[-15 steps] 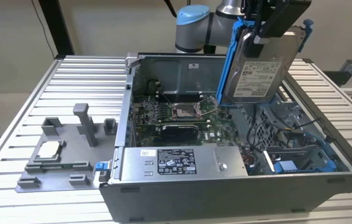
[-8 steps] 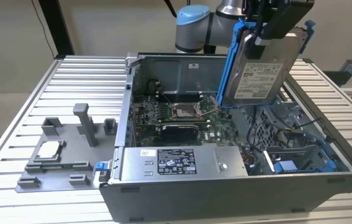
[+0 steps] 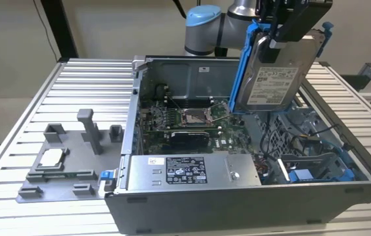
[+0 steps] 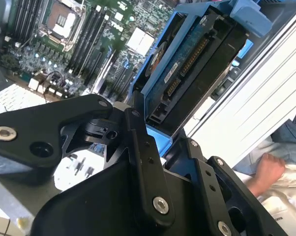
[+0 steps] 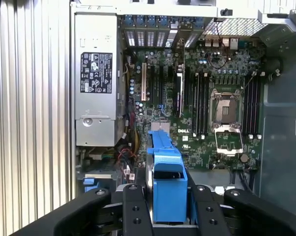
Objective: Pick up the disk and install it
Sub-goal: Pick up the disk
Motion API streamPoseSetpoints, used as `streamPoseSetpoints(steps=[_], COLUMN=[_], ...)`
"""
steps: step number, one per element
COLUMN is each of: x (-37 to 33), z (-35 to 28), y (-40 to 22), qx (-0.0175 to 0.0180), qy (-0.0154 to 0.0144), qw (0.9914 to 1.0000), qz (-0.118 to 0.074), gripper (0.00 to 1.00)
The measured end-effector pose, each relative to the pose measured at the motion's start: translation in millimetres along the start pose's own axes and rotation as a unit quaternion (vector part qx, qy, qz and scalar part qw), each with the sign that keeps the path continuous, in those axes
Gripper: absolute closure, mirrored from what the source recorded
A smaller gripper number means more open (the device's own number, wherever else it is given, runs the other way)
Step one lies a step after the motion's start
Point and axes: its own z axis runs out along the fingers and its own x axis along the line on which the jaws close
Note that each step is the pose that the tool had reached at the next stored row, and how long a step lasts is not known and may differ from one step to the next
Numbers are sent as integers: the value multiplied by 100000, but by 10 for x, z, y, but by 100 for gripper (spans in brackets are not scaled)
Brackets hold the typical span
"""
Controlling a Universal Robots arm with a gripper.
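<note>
In the exterior view your gripper (image 3: 278, 42) is clamped on the upper end of the disk (image 3: 273, 78), which hangs below it, clear above the open computer case (image 3: 238, 206). The disk's long axis runs nearly upright, leaning a little, with the labelled face turned to this camera and the free end pointing down toward the motherboard (image 3: 192, 123). The drive cage (image 3: 316, 167) lies lower, off toward the exterior view's right.

In the second wrist view the gripper (image 4: 162, 140) has a finger on each side of the disk (image 4: 187, 64), which runs straight away from the fingers. The circuit-board side and a row of connector contacts are turned to this camera. A person's hand (image 4: 268, 169) rests well off beyond the case.

In the first wrist view you look along the disk (image 5: 162, 147), edge-on, from the gripper (image 5: 167, 206). Its blue bracket sits between the fingers and its far end aims at the motherboard (image 5: 207, 108), with the power-supply box (image 5: 96, 78) off to one side.

Treat it as a stiff, dense block, heavy for its size, that likely dislikes knocks. The bare metal faces look smooth enough to slip, and the plastic bracket may flex a little. The safest hold is probably on the bracket rails or flat faces, clear of the connectors and board
</note>
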Motion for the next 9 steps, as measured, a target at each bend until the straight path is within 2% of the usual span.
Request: streamPoseSetpoints(steps=[9], x=[49], z=[-1], y=[-20], qx=[0], qy=[-3], qw=[100000], qz=[3], gripper=[100])
